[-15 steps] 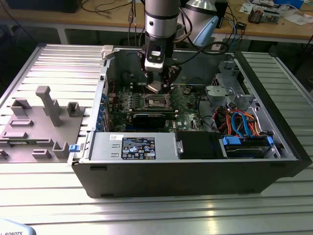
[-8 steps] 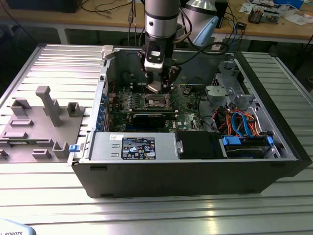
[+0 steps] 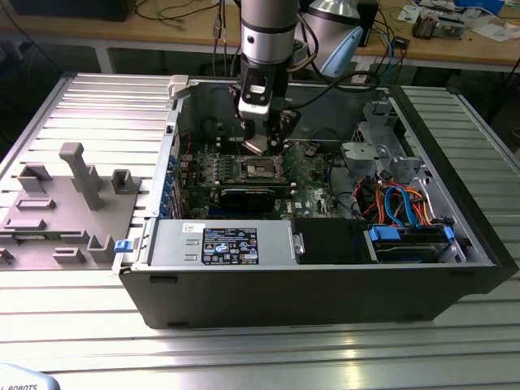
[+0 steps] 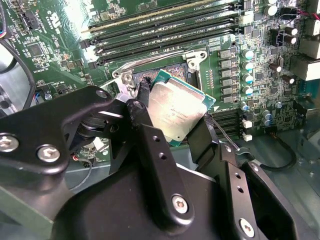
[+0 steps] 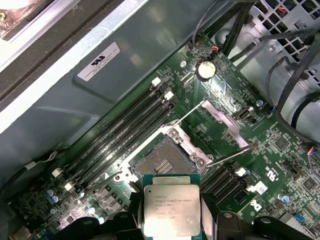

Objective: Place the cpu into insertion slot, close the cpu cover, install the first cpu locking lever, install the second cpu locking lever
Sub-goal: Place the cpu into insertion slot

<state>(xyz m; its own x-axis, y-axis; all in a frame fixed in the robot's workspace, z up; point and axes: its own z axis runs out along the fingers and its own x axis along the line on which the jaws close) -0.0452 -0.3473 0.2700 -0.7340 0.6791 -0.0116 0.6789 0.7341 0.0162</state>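
Currently held: the cpu, gripped by two opposite edges, silvery face up.
Tool: closed on the cpu (one black finger on each side).
Cpu position: hanging just above the green motherboard, close to the insertion slot and not seated in it; it looks tilted in the second wrist view.
Insertion slot: uncovered, contact field bare.
Cpu cover: swung open, standing off one edge of the slot.
Setting: open computer case on a slatted metal desk.
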